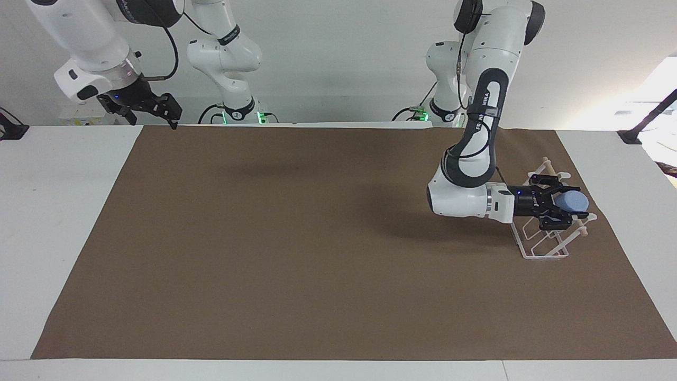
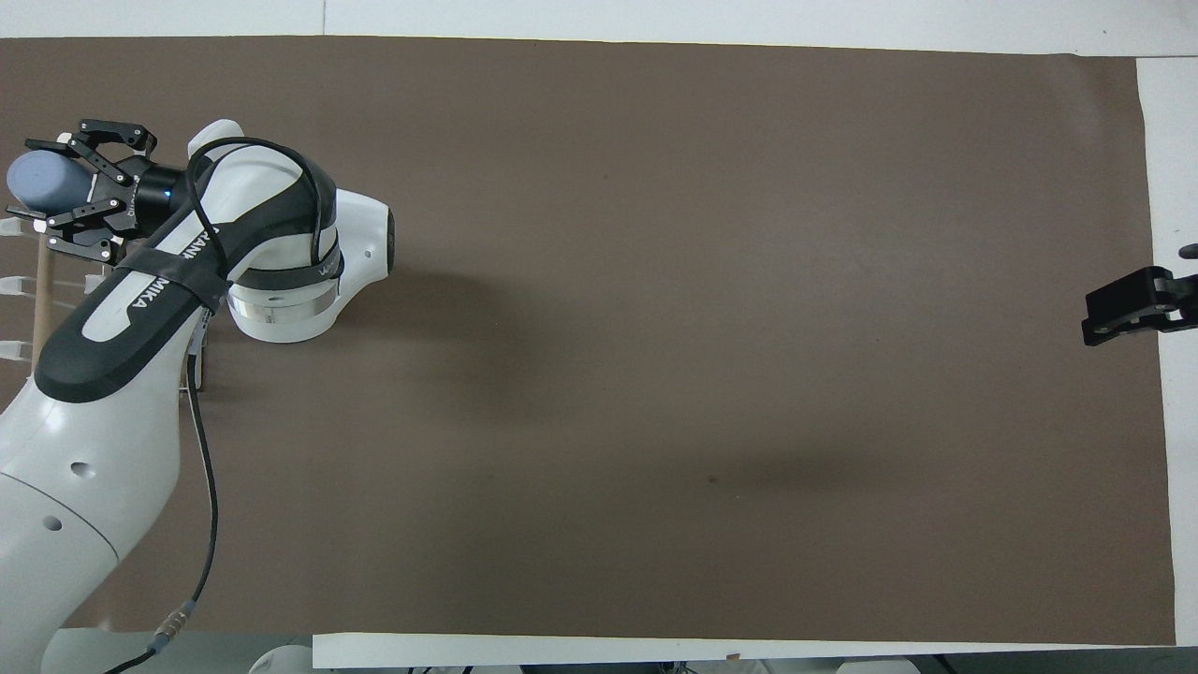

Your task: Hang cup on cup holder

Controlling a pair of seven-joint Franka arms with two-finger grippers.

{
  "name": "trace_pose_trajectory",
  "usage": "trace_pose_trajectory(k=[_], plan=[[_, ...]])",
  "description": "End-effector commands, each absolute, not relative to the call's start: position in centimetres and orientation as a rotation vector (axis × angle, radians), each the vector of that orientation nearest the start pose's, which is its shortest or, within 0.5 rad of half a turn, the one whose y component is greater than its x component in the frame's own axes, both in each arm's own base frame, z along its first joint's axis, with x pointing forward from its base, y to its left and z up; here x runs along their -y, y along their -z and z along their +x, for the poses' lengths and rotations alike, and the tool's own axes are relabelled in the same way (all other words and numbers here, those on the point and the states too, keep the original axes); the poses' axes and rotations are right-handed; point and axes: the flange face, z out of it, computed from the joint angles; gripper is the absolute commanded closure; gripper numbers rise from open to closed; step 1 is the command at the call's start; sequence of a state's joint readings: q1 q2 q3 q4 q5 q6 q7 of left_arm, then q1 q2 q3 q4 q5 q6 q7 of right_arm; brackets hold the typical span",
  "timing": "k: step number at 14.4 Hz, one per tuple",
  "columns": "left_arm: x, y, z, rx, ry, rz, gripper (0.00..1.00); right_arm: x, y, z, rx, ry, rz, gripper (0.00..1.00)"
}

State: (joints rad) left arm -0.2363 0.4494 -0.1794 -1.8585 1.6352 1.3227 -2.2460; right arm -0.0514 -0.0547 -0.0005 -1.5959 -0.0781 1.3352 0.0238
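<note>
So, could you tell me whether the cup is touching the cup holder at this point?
Cannot tell. In the facing view the cup, gripped by the left gripper, overlaps the cup holder prongs, with neither contact nor gap plain; the overhead view settles nothing either.

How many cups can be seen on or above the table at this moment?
1. The blue cup is held upside down in the left pincer, over the white wire rack at the left arm's end of the table. None seems hidden.
</note>
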Motion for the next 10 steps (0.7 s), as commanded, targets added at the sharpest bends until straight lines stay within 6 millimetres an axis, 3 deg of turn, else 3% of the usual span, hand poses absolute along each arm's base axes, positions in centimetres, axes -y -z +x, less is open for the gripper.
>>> trace_pose_trajectory(k=[1, 3, 4, 5, 7, 8, 10], plan=[[11.4, -33.8, 60.3, 0.994, 1.443, -1.332, 1.0, 3.9, -62.6, 50.5, -0.111, -0.343, -3.196, 0.01], [11.5, -33.5, 60.2, 1.029, 1.431, -1.352, 1.0, 3.8, -62.6, 50.5, -0.109, -0.343, -3.196, 0.01], [11.5, -33.2, 60.1, 1.038, 1.417, -1.361, 0.9, 3.8, -62.7, 50.5, -0.109, -0.338, -3.197, 0.01], [11.5, -33.1, 60.0, 1.048, 1.404, -1.365, 0.68, 3.8, -62.7, 50.5, -0.109, -0.341, -3.197, 0.01], [10.3, -32.8, 59.9, 1.08, 1.359, -1.358, 0.13, 3.8, -62.7, 50.5, -0.109, -0.341, -3.197, 0.01], [9.5, -32.5, 60.2, 1.087, 1.347, -1.366, 0.0, 3.8, -62.7, 50.5, -0.109, -0.341, -3.197, 0.01], [9.9, -32.3, 60.5, 1.093, 1.353, -1.408, 0.0, 3.8, -62.6, 50.5, -0.109, -0.341, -3.197, 0.01]])
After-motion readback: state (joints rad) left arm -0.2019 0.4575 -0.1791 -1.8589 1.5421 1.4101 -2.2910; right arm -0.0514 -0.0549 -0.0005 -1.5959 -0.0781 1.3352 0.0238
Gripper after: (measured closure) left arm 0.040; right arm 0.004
